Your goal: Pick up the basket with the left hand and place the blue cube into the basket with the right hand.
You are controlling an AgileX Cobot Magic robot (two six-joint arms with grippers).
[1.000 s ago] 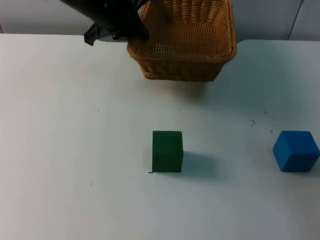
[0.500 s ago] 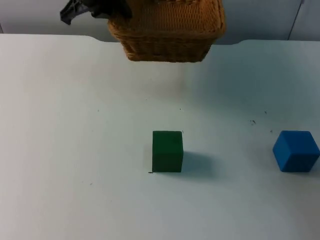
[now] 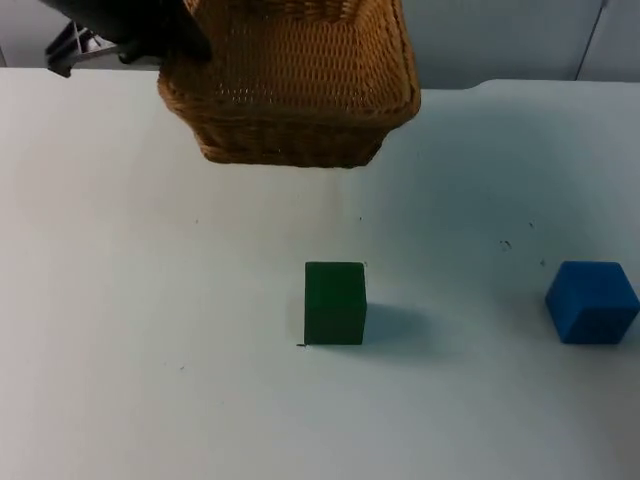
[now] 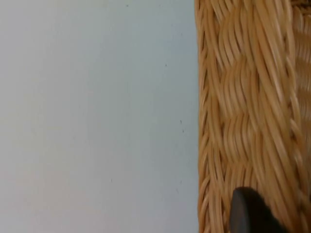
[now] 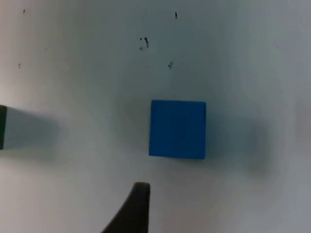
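The woven wicker basket (image 3: 290, 90) hangs above the far part of the table, held off the surface. My left gripper (image 3: 178, 42) is shut on its left rim; in the left wrist view the basket wall (image 4: 252, 107) runs right beside my black fingertip (image 4: 248, 213). The blue cube (image 3: 592, 302) rests on the table at the right edge, well away from the basket. My right gripper (image 5: 138, 204) hovers above the table just short of the blue cube (image 5: 178, 129), without touching it.
A green cube (image 3: 335, 303) stands in the middle of the table, between basket and blue cube; its edge (image 5: 2, 127) also shows in the right wrist view. The white table (image 3: 150, 350) ends at the grey partition wall (image 3: 500, 40).
The basket has shifted left in the left gripper's hold and now looks larger and nearer the camera. Both cubes have stayed in place.
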